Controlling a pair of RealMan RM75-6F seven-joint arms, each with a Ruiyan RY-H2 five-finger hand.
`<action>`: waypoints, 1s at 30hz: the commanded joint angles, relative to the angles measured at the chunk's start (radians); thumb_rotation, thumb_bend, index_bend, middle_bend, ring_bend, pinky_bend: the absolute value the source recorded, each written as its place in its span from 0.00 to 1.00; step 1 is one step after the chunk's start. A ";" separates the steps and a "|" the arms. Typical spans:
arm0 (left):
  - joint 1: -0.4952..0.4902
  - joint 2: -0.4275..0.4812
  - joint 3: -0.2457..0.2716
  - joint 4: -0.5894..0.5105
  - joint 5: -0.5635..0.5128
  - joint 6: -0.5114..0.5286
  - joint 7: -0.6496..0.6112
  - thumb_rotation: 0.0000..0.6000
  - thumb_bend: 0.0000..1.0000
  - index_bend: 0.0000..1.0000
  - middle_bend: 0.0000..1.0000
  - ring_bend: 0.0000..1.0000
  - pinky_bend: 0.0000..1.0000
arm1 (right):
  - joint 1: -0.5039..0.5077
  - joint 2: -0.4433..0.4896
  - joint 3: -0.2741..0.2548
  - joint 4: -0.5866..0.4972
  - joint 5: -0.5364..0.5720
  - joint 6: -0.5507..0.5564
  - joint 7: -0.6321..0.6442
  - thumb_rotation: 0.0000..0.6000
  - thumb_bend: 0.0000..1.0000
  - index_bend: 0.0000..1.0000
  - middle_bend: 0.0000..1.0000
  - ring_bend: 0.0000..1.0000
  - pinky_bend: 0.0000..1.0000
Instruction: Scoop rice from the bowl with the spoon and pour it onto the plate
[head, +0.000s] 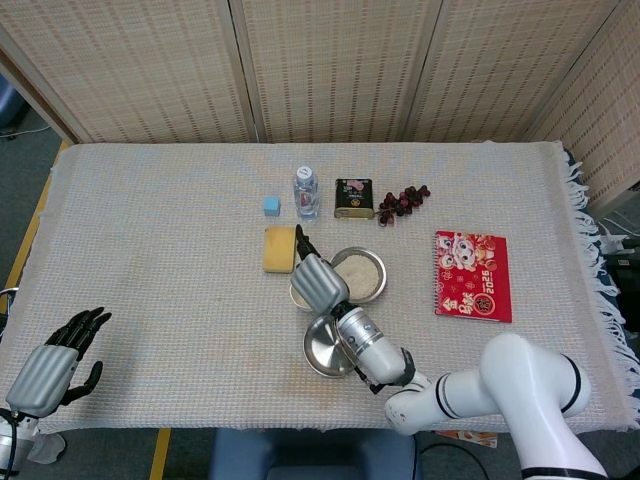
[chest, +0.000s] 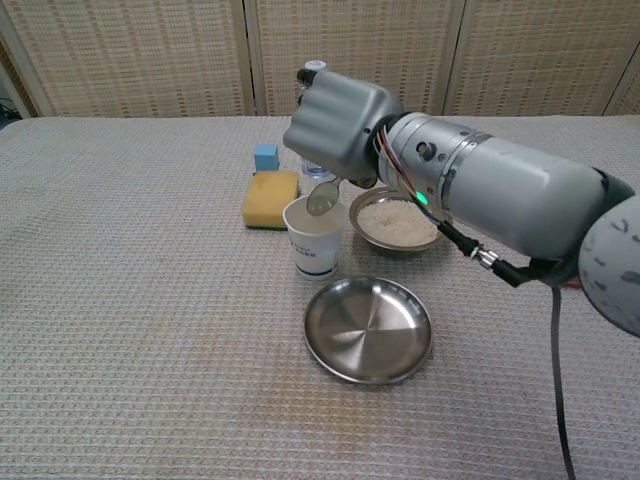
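In the head view, the paper cup (head: 299, 296) is largely covered by the right hand (head: 318, 280), and the right rim of the plate (head: 322, 347) by the forearm. In the chest view, the spoon (chest: 321, 200) handle is concealed inside the hand (chest: 338, 125); the bottle's cap and lower part are visible. The left hand (head: 52, 361) is seen in the head view only, its arm cut off at the frame corner.

Looks like a staged test room, not a real kitchen: woven screen panels (head: 330, 70) fence off a tabletop (head: 150, 250) under a beige waffle cloth, with a sponge (head: 279, 248), water bottle (head: 306, 191), grapes (head: 402, 200) and red notebook (head: 473, 275) laid out like props.
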 joint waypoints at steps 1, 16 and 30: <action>0.000 0.000 -0.001 -0.002 -0.001 0.000 0.002 1.00 0.53 0.00 0.00 0.01 0.20 | -0.019 -0.015 -0.036 0.015 -0.090 0.053 -0.067 1.00 0.42 0.97 0.59 0.20 0.06; 0.006 -0.001 0.002 -0.003 0.009 0.014 0.007 1.00 0.53 0.00 0.00 0.01 0.20 | -0.265 0.109 0.086 -0.184 -0.263 0.097 0.538 1.00 0.42 0.97 0.59 0.20 0.05; 0.010 -0.010 0.007 -0.015 0.019 0.018 0.041 1.00 0.53 0.00 0.00 0.01 0.20 | -0.580 0.081 -0.074 -0.111 -0.538 0.138 0.974 1.00 0.42 0.95 0.59 0.20 0.05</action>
